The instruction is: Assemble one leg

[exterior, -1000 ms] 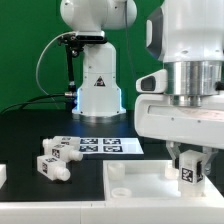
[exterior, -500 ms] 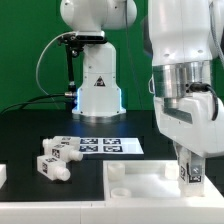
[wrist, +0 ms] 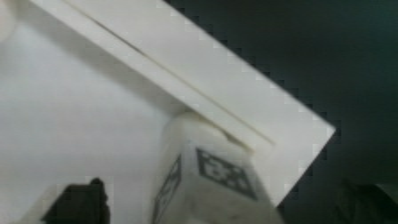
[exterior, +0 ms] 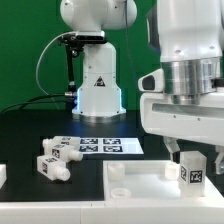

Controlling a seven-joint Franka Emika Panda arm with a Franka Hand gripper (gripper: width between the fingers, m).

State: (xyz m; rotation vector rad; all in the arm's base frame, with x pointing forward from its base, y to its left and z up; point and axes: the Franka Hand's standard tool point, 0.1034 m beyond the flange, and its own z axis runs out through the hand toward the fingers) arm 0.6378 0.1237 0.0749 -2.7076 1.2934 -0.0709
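Since half a second ago the wrist has turned back, and the leg's (exterior: 191, 172) tag still faces the camera. The claw (exterior: 192, 160) has let go of the leg, which stands upright on the panel (exterior: 140, 180), near its edge at the exterior view's right.

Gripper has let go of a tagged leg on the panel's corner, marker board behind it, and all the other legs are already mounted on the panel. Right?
Not the last part. The exterior view shows loose legs lying on the black table, beside the marker board. The gripper has let go of a tagged leg on the panel.
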